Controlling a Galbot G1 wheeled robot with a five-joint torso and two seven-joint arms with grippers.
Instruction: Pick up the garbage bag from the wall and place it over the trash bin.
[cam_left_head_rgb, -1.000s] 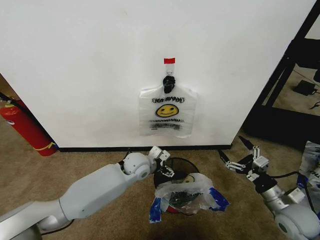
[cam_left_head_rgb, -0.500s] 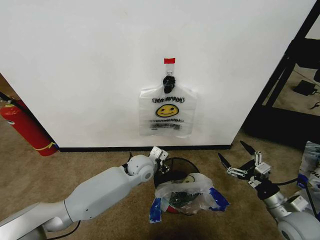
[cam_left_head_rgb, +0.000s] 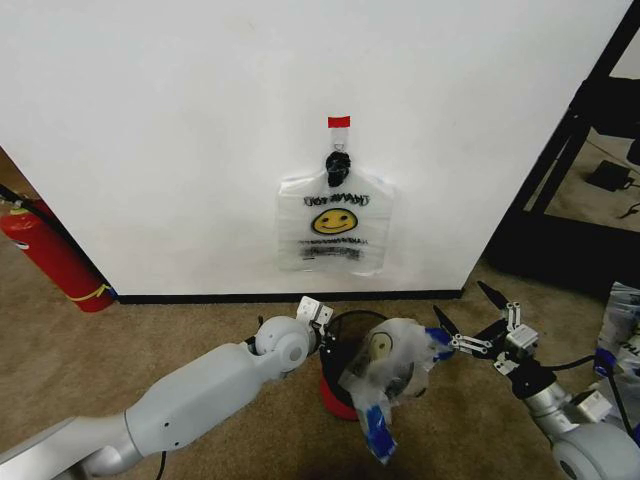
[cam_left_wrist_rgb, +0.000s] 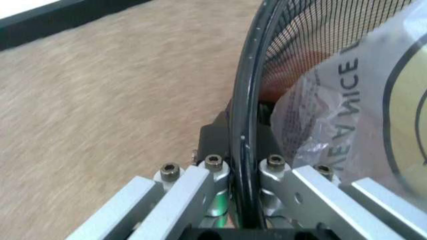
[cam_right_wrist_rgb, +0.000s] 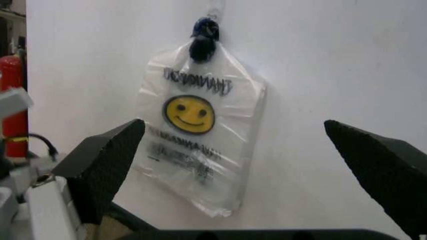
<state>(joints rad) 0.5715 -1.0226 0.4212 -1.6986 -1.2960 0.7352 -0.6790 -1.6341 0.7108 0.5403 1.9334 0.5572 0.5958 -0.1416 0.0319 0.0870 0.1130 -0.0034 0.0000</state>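
The trash bin (cam_left_head_rgb: 340, 385), black mesh with a red base, stands tilted on the carpet below the wall (cam_left_head_rgb: 180, 140). The garbage bag (cam_left_head_rgb: 385, 365), with its smiley and blue patches, is draped over the bin's mouth and hangs off its right side. My left gripper (cam_left_head_rgb: 322, 332) is shut on the bin's rim (cam_left_wrist_rgb: 241, 100). In the left wrist view that rim runs between the fingers (cam_left_wrist_rgb: 217, 135), with the bag (cam_left_wrist_rgb: 353, 100) inside the mesh. My right gripper (cam_left_head_rgb: 458, 298) is open just right of the bag's blue edge. The right wrist view has the open right gripper (cam_right_wrist_rgb: 237, 155) facing the wall.
A flat stack of smiley bags (cam_left_head_rgb: 335, 225) hangs from a black hook (cam_left_head_rgb: 338, 165) under red tape (cam_left_head_rgb: 339, 121). A red fire extinguisher (cam_left_head_rgb: 45, 255) leans at the left. A black shelf frame (cam_left_head_rgb: 570, 170) and more bags (cam_left_head_rgb: 622, 320) stand at the right.
The bin has tipped with my left gripper on its rim. The bag has shifted up and to the right, with one blue end now dangling. My right gripper has edged closer to the bag.
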